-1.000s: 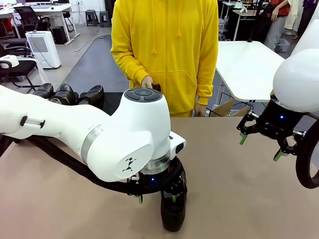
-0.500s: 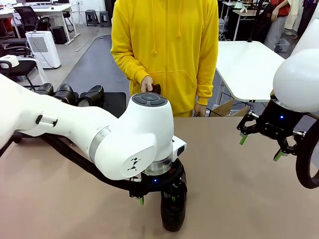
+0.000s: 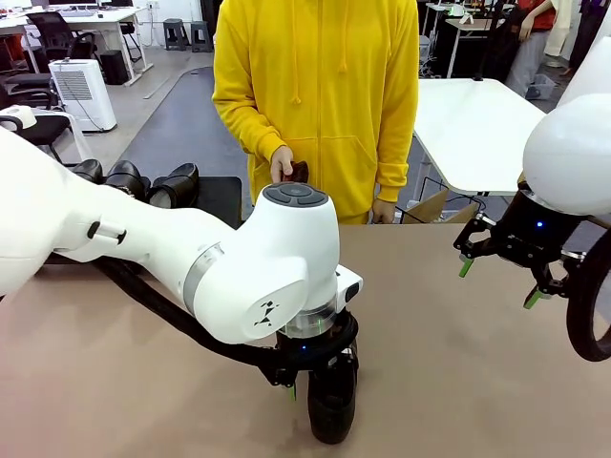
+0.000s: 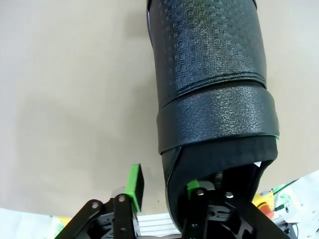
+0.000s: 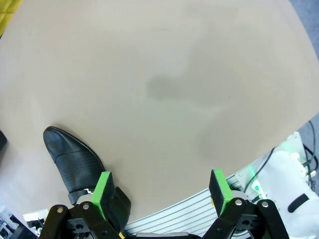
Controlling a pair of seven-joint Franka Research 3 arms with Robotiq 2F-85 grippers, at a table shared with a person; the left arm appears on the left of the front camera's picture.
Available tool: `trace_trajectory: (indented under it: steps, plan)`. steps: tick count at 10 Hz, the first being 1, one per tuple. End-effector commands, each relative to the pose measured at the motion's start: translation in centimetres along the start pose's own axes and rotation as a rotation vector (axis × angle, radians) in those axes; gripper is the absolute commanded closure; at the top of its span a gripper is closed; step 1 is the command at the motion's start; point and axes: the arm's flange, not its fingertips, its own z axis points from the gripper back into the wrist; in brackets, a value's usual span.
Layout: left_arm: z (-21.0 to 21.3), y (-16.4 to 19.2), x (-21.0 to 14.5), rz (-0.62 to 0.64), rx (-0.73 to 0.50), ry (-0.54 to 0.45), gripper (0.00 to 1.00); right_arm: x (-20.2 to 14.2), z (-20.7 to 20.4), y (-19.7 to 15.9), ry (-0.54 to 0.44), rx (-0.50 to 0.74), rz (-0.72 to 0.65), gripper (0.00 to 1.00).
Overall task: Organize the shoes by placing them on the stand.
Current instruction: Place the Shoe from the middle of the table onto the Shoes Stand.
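Note:
A glossy black shoe (image 3: 332, 412) stands on the brown table near the front edge, seen large in the left wrist view (image 4: 209, 74). My left gripper (image 3: 319, 380) is down at its heel end. One pad (image 4: 194, 188) is inside the shoe's opening and the other pad (image 4: 134, 183) is outside, a small gap from the side wall. Three more shoes (image 3: 126, 178) sit on the black stand (image 3: 224, 196) at the back left. My right gripper (image 3: 498, 282) hangs open above the table's right side, nothing between its fingers (image 5: 103, 191); its view shows the same shoe (image 5: 75, 160).
A person in a yellow hoodie (image 3: 315, 95) stands at the far edge, one hand holding a small brown thing (image 3: 298, 172). A white table (image 3: 473, 124) stands at the back right, with a cardboard box (image 3: 434, 205) below it.
My left arm has shifted slightly right over the shoe, and its jaws have narrowed around the shoe's side wall. The right arm has not moved.

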Motion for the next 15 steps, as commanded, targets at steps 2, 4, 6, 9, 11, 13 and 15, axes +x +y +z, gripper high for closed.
trace_trajectory:
  steps: [2, 4, 6, 9, 11, 13, 15]
  plan:
    - [0.6, -0.3, 0.4, -0.029, -0.002, -0.001, 1.0, -0.1, 0.0, -0.1, -0.008, 0.003, 0.009, 0.0]
    - [0.6, -0.5, 0.8, -0.048, -0.011, 0.019, 1.0, -0.1, 0.0, -0.1, -0.008, 0.003, 0.009, 0.0]
    - [0.0, -0.7, 0.9, -0.07, -0.018, 0.052, 1.0, -0.1, 0.0, -0.1, -0.008, 0.003, 0.009, 0.0]
    - [4.5, 0.1, 0.0, -0.138, -0.09, -0.016, 1.0, -0.1, 0.0, -0.1, -0.008, 0.003, 0.009, 0.0]
    - [8.6, 2.3, 0.4, -0.178, -0.059, -0.174, 1.0, -0.1, 0.0, -0.1, -0.008, 0.003, 0.009, 0.0]
    - [10.5, 5.3, 2.6, -0.15, 0.025, -0.293, 1.0, -0.1, 0.0, -0.1, -0.008, 0.003, 0.009, 0.0]
    - [12.2, 8.7, 4.1, -0.121, 0.077, -0.372, 1.0, -0.1, 0.0, -0.1, -0.008, 0.003, 0.009, 0.0]
